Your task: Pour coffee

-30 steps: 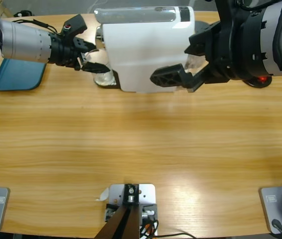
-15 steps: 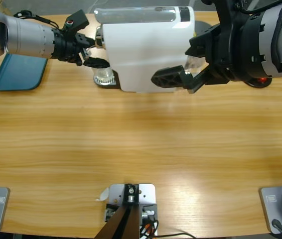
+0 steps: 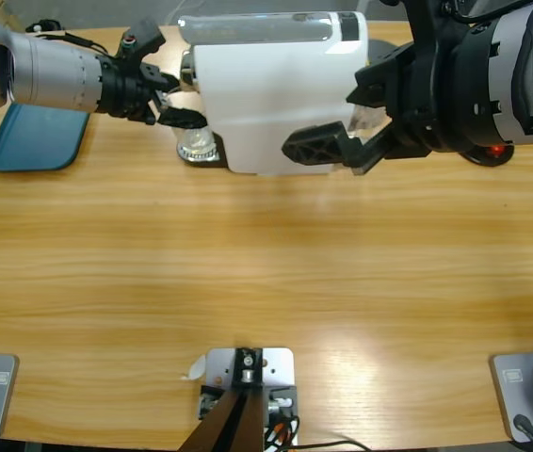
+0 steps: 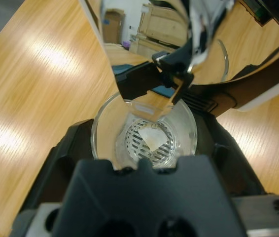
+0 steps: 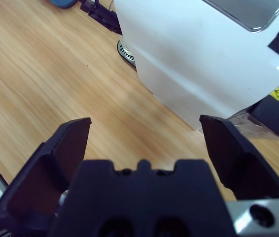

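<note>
Left pincer (image 3: 174, 105) spread over glass cup (image 4: 144, 136) — right pincer (image 3: 342, 122) wide apart, beside white coffee machine (image 3: 276, 94).

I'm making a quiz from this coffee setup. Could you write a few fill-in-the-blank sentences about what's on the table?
1. The glass cup sits on the machine's black ____.
2. The coffee machine has a ____ body.
3. The right gripper has its fingers ____.
4. At the table's far left edge lies a ____ tray.

Missing words: drip tray; white; open; blue

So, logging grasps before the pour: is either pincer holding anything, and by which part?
Right pincer: open, nothing held. Left pincer is at the glass under the spout; a hold cannot be told.
</note>
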`<act>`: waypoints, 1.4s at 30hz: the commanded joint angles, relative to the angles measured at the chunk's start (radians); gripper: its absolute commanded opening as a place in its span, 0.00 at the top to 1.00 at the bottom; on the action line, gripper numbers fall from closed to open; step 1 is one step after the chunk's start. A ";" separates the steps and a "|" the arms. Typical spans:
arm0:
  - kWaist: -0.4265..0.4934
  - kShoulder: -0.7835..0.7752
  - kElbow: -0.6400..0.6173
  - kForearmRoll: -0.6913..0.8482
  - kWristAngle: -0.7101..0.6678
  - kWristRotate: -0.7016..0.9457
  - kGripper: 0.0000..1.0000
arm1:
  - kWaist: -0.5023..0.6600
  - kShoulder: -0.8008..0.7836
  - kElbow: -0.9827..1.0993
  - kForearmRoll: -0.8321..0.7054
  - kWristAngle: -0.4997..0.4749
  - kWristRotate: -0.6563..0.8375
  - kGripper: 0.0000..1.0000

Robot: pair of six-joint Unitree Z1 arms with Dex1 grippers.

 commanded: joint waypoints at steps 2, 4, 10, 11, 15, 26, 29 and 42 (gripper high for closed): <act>-0.002 -0.014 0.047 -0.006 0.014 -0.010 0.01 | -0.008 0.022 0.025 -0.010 0.014 0.001 0.00; -0.002 -0.031 0.054 -0.006 0.020 -0.010 0.01 | -0.008 0.023 0.026 -0.009 0.018 0.001 0.00; 0.027 -0.160 0.095 0.012 0.031 -0.015 0.01 | -0.011 0.026 -0.025 0.060 0.022 -0.004 0.02; 0.033 -0.194 0.110 0.017 0.031 -0.022 0.01 | -0.022 0.030 -0.070 0.107 0.022 -0.012 0.02; 0.066 -0.331 0.191 0.066 0.044 -0.041 0.01 | -0.140 0.041 -0.241 0.238 0.046 -0.040 0.20; 0.081 -0.568 0.293 0.316 0.144 -0.106 0.01 | -0.301 0.251 -0.491 0.369 0.132 -0.120 1.00; 0.081 -0.590 0.293 0.339 0.149 -0.114 0.01 | -0.303 0.308 -0.546 0.372 0.130 -0.147 1.00; 0.081 -0.570 0.300 0.350 0.170 -0.113 0.01 | -0.328 0.323 -0.604 0.387 0.045 -0.170 1.00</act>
